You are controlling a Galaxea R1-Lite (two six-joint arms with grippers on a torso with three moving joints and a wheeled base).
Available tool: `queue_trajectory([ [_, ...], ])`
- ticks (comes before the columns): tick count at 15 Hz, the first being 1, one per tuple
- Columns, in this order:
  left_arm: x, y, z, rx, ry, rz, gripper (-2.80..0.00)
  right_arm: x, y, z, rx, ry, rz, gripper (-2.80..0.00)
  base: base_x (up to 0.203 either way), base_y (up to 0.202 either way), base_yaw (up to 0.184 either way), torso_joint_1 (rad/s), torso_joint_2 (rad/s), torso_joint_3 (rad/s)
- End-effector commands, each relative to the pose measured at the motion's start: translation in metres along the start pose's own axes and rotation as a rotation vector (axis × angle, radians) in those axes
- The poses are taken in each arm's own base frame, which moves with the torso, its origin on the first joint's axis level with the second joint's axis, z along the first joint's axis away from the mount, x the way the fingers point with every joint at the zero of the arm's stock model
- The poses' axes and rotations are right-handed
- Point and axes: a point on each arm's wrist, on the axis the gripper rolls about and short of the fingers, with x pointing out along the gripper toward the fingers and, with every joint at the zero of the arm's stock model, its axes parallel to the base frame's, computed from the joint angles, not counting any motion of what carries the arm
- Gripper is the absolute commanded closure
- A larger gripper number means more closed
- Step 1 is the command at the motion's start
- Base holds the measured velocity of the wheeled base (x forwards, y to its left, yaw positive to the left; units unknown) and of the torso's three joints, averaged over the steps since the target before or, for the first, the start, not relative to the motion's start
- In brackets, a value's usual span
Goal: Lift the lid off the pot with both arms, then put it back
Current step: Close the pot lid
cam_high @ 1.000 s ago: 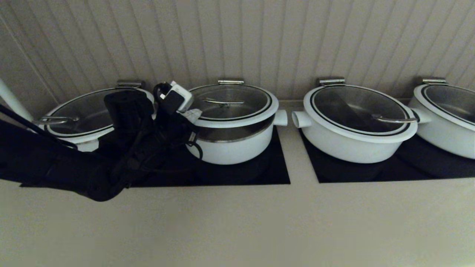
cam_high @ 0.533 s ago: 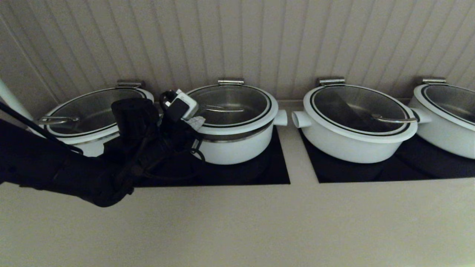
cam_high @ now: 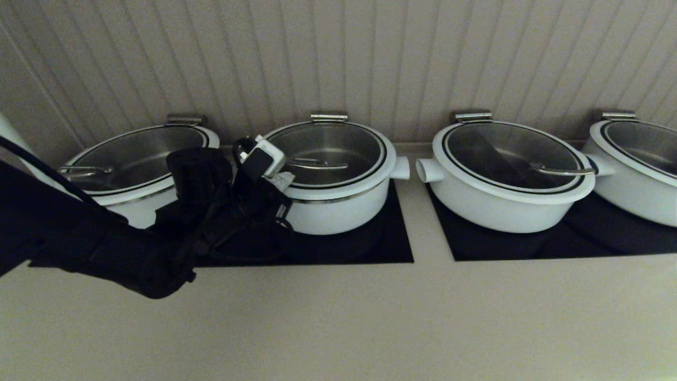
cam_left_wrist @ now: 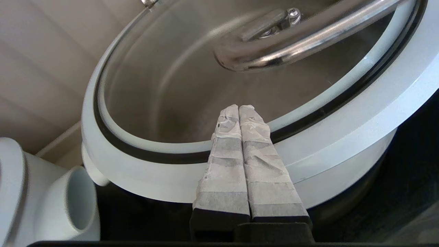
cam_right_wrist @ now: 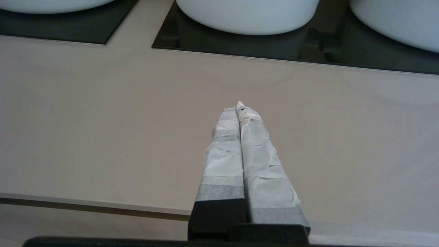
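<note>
The lid [cam_high: 330,153], glass with a broad white rim and a steel loop handle [cam_high: 317,165], sits on the small white pot [cam_high: 338,211], second from the left. My left gripper [cam_high: 279,180] is at the lid's left edge. In the left wrist view the left gripper [cam_left_wrist: 239,108] is shut and empty, its taped fingers lying across the lid's white rim [cam_left_wrist: 343,113], tips over the glass near the handle [cam_left_wrist: 308,37]. My right gripper [cam_right_wrist: 239,107] is shut and empty over the bare counter [cam_right_wrist: 103,120], out of the head view.
Wider white lidded pots stand at the left [cam_high: 132,159], right [cam_high: 508,174] and far right [cam_high: 640,169]. All stand on black cooktops [cam_high: 391,243] against a ribbed wall. A neighbouring pot's tube handle [cam_left_wrist: 75,202] is close to my left gripper. Beige counter [cam_high: 370,317] lies in front.
The lid has come down onto the pot; the steel band seen under its rim has shrunk to a thin line. My left arm has lowered and shifted slightly right with it.
</note>
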Motion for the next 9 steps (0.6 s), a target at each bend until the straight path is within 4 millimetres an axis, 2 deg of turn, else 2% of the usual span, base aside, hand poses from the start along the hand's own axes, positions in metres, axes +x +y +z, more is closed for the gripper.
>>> queue_trajectory([
  [1, 0.002, -0.002, -0.004, 0.002, 0.008, -0.004, 0.00, 0.000, 0.000, 0.000, -0.001, -0.001, 0.001, 0.00, 0.000, 0.000, 0.000, 0.000, 0.00, 0.000],
  [9, -0.001, -0.007, -0.014, 0.000, 0.046, -0.021, 0.00, 0.000, 0.000, 0.000, -0.001, 0.000, 0.000, 0.00, 0.000, 0.000, 0.000, 0.000, 0.00, 0.000],
])
